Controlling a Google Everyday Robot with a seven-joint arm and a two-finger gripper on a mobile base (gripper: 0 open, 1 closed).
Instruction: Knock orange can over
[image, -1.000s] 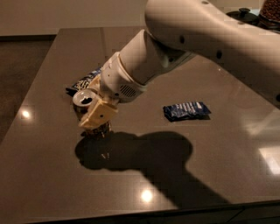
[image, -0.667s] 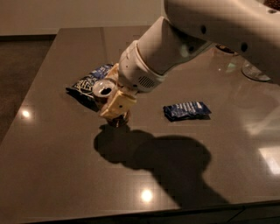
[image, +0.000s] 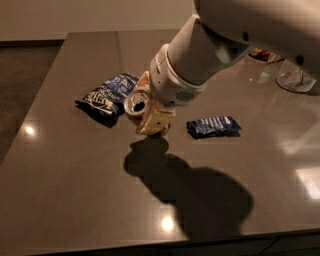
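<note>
The orange can (image: 136, 103) shows its silver top with the dark drinking hole, tilted toward the left. It sits between the tan fingers (image: 156, 123) of my gripper (image: 146, 106), which is shut on it near the middle of the dark table (image: 75, 190). Gripper and can are held slightly above the tabletop, and their shadow falls on the table below and to the right. The can's body is mostly hidden by the fingers and the white wrist.
A large crinkled blue snack bag (image: 106, 95) lies just left of the can. A smaller blue bag (image: 212, 126) lies to the right. A clear glass (image: 295, 77) and a small orange item (image: 262, 54) stand at the back right. The table's front edge is near.
The gripper has moved right and away from the front edge, carrying the can with it, from in front of the big snack bag to its right side.
</note>
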